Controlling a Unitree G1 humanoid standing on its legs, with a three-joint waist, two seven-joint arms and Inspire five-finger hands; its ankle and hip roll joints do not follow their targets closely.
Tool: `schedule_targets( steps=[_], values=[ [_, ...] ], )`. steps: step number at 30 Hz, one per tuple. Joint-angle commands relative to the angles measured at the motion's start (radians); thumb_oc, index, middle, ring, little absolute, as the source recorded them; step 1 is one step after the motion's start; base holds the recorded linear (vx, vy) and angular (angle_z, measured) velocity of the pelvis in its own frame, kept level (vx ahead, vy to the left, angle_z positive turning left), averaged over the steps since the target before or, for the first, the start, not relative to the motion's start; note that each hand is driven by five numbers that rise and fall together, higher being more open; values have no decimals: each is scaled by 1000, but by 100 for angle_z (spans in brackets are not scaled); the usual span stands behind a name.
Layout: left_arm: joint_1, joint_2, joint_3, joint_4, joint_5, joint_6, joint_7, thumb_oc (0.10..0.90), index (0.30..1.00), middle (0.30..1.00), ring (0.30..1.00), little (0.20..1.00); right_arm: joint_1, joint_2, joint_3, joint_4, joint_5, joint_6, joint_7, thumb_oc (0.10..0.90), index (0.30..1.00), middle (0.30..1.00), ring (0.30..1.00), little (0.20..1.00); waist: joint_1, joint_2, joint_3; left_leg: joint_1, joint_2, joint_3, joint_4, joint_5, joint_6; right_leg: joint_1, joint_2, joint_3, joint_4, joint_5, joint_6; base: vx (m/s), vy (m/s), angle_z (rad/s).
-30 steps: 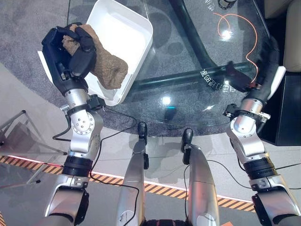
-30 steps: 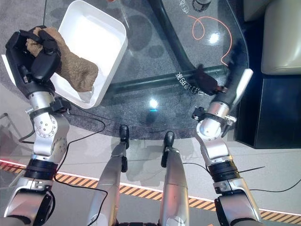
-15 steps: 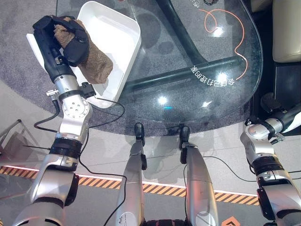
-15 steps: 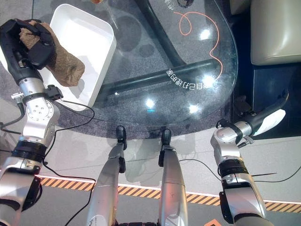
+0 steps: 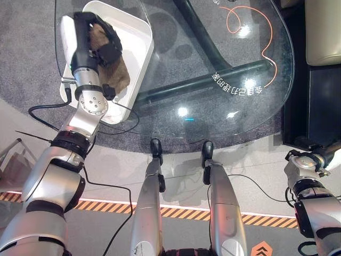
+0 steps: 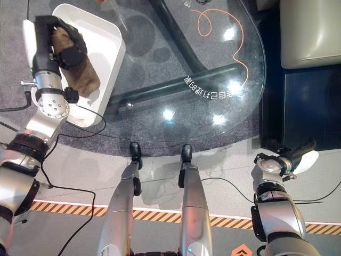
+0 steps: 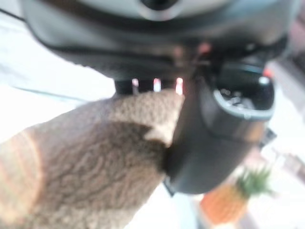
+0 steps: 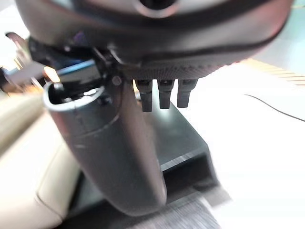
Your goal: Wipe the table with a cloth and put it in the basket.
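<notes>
Your left hand (image 5: pixel 90 40) is curled round the brown cloth (image 5: pixel 109 66), thumb and fingers wrapped over its upper end; the left wrist view confirms the thumb pressed into the fuzzy fabric. The cloth hangs down from that grip with its lower end inside the white basket (image 5: pixel 139 40), which sits on the left part of the glass bench (image 5: pixel 213 106). I can't tell whether the hanging end touches the basket floor. Holding it by the top lets the loose bulk drop inside the walls rather than over the rim.

Judged from this, wiping looks done and you're at the drop step: cloth is over the basket but not released. Next move is likely to open the fingers, maybe lower a bit first so nothing drapes over the near wall.

Your right hand (image 6: pixel 298 154) sits low at the right, off the bench edge and well apart from the work; its wrist view shows fingers relaxed, holding nothing. An orange line is printed on the far side of the glass.
</notes>
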Motion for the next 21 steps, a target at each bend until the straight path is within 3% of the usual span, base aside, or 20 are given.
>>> schedule_targets(
  steps=[1,3,4,8,21],
  values=[
    [-176,93,58,19,36,-2,8,100,300,300,300,200,44,-55,20,49,39,46,79,800,900,900,900,900,0,-13,-29,15,-42,50,147,-127,42,53,68,-24,-117,85,22,0,0,0],
    [-178,89,52,30,46,19,-6,100,300,300,300,200,49,-45,23,55,42,72,112,800,900,900,900,900,-1,-14,-29,15,-41,51,144,-126,42,52,69,-24,-118,86,23,0,0,0],
    [-191,86,31,61,80,60,-29,100,300,300,300,200,52,-31,45,73,49,116,174,800,900,900,900,900,-4,-16,-29,14,-41,53,140,-122,43,52,71,-22,-126,89,21,0,0,0],
    [-203,77,8,113,85,98,-68,100,300,300,300,200,49,-16,66,91,48,148,222,800,900,900,900,900,-8,-17,-29,13,-41,53,138,-118,42,50,71,-19,-128,92,20,0,0,0],
    [-224,64,-60,197,229,172,-117,100,300,300,300,200,36,16,101,67,9,147,235,800,900,900,900,900,-21,-18,-29,-1,-39,59,139,-110,38,29,75,-11,-129,102,19,0,0,0]
  ],
)
